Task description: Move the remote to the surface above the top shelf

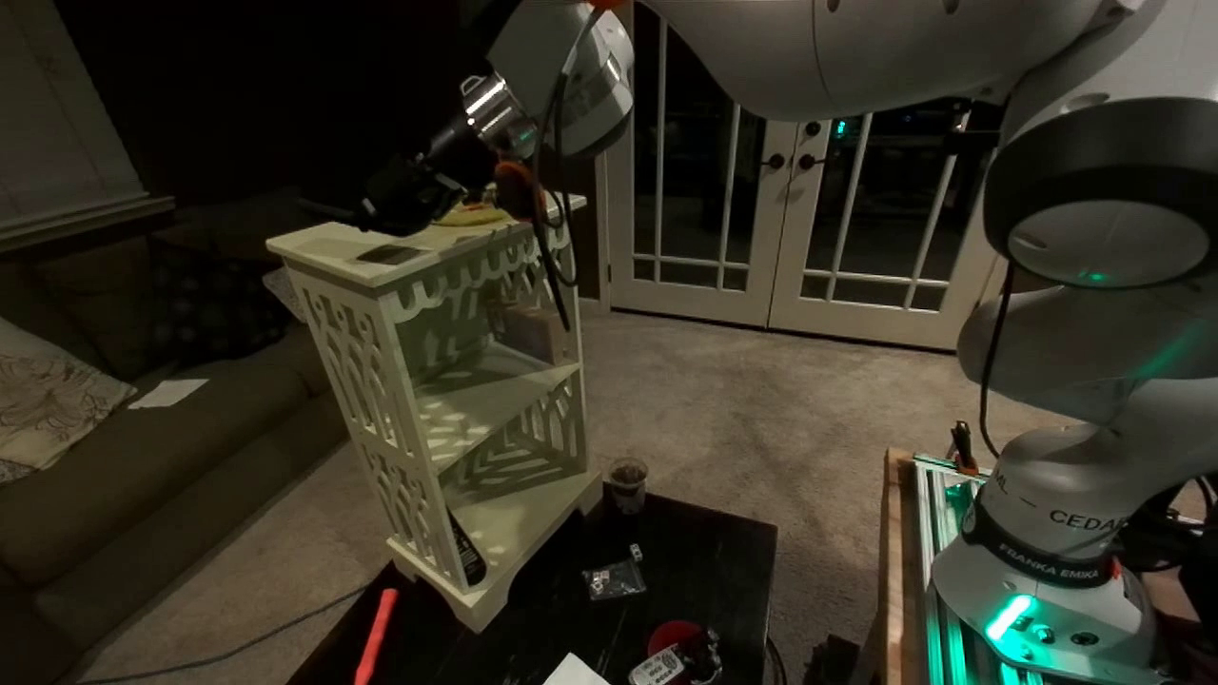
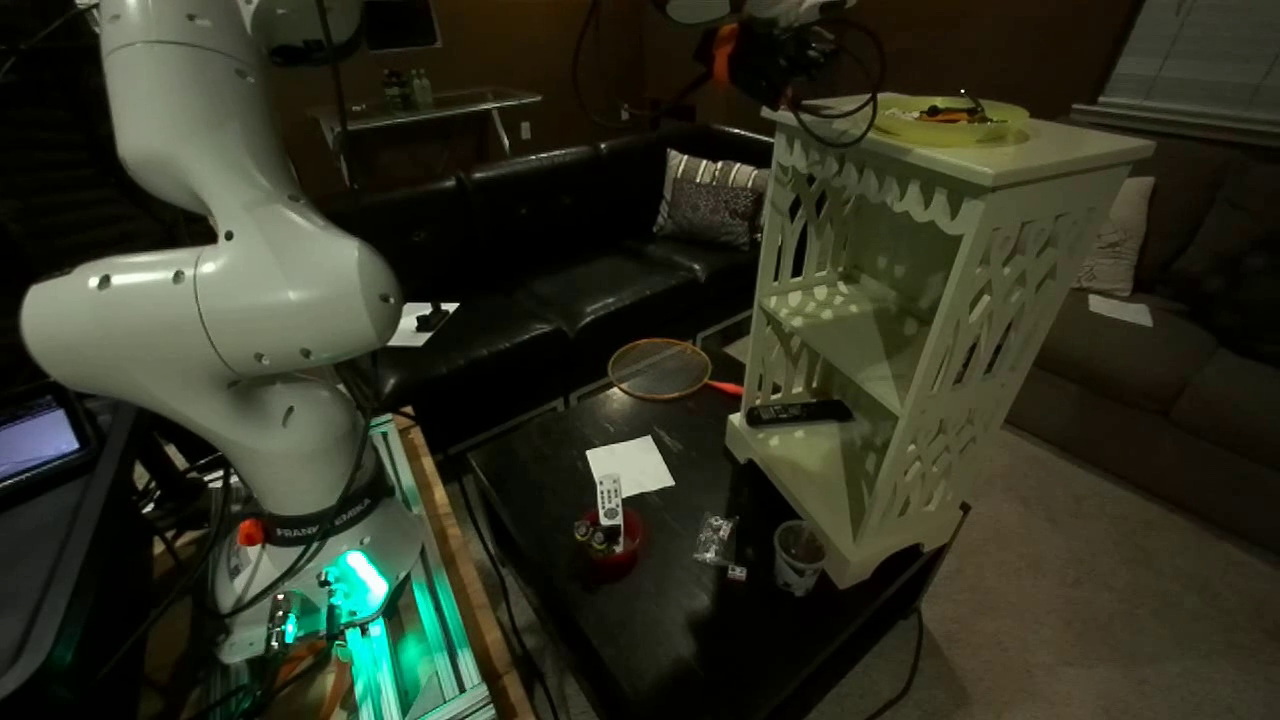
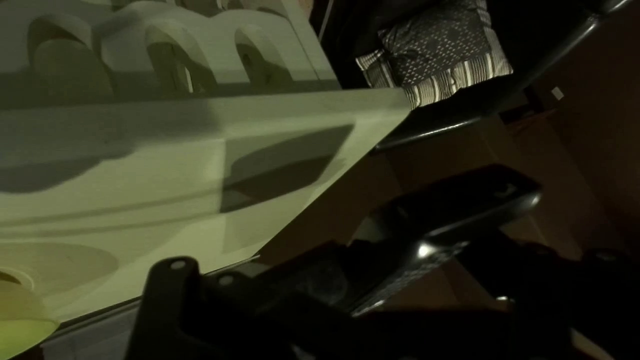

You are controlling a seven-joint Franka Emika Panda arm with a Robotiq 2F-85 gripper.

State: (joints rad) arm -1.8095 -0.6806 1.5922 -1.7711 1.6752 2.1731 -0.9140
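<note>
The remote (image 3: 460, 200) is a black oblong with a shiny edge, held tilted between my fingers in the wrist view. My gripper (image 3: 400, 255) is shut on it. In an exterior view the gripper (image 1: 404, 211) is over the stand's top, and the dark remote (image 1: 328, 211) sticks out from it. The stand's cream-white top board (image 1: 328, 244) lies just below, also seen in the wrist view (image 3: 165, 172). In an exterior view the gripper (image 2: 800, 60) is above the board's (image 2: 1075, 147) far end; the held remote is not distinguishable there. The gap to the board is unclear.
A yellow dish (image 2: 950, 128) with small items stands on the top board. A dark flat patch (image 3: 285, 170), perhaps a shadow, shows on it. Another black remote (image 2: 797, 411) lies on the stand's bottom board. A cup (image 2: 798, 560) and red bowl (image 2: 615, 550) stand on the black table.
</note>
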